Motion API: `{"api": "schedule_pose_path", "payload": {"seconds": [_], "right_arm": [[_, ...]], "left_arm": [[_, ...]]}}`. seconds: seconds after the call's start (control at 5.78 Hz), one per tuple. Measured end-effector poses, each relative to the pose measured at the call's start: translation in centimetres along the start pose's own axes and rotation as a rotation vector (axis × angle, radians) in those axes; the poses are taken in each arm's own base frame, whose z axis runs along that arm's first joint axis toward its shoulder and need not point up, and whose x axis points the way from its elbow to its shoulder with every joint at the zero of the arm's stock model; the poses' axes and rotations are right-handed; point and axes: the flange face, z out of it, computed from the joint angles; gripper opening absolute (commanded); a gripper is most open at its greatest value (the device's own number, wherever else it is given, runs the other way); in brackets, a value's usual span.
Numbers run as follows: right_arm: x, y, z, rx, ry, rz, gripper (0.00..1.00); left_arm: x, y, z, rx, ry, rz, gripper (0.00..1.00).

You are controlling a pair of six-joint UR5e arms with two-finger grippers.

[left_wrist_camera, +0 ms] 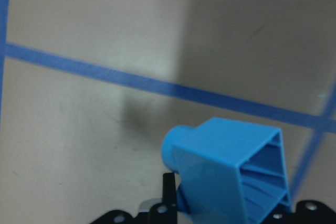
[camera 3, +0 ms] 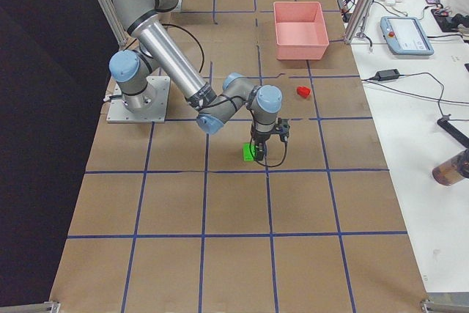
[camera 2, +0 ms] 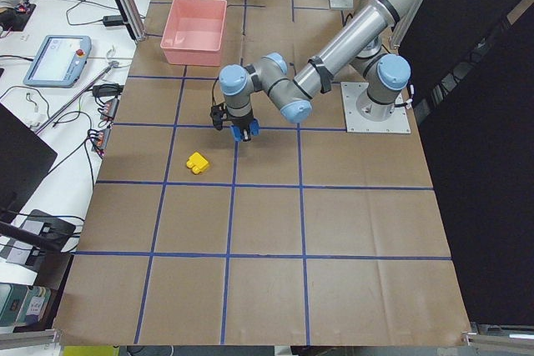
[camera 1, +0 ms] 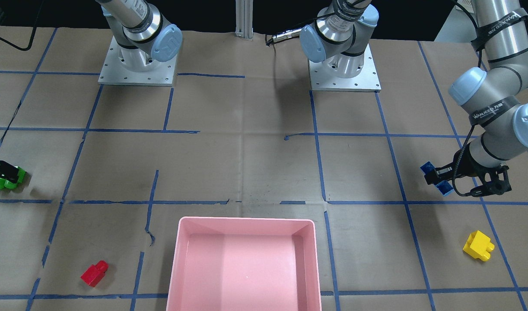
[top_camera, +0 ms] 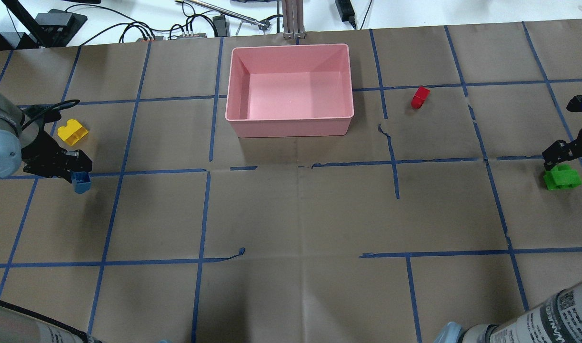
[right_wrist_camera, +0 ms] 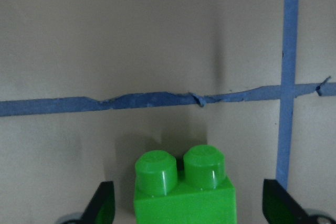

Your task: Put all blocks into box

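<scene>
Left hand point(top_camera: 76, 167) clamped on blue block point(top_camera: 82, 183), overhead frame left; pink box point(top_camera: 291, 125) lies up-right, well apart. Right hand point(top_camera: 563, 157) fingers apart, straddling green block point(top_camera: 562, 179) at right edge.

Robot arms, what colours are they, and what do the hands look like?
The left arm and right arm are silver-grey tubes with round pale-blue caps at the joints. Black straps with white lettering wrap them, and thin black cable runs along. The left hand and right hand are black.
</scene>
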Motion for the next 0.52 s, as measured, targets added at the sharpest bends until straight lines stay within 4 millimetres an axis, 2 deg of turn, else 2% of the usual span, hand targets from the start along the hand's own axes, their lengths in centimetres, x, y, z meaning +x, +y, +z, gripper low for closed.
{"api": "schedule_pose_path", "payload": {"seconds": [0.17, 0.35, 0.52], "right_arm": [[-0.1, 0.1, 0.2, -0.005, -0.003, 0.008, 0.99], [-0.1, 0.2, 0.5, -0.019, 0.009, 0.004, 0.99], [0.1, 0.4, 0.9, -0.041, 0.025, 0.000, 0.92]], "left_arm": [[5.3, -0.9, -4.0, 0.023, -0.012, 0.096, 0.00], [11.9, -1.7, -7.7, 0.050, -0.023, 0.208, 0.00], [18.7, -2.5, -10.5, 0.089, -0.013, 0.314, 0.00]]}}
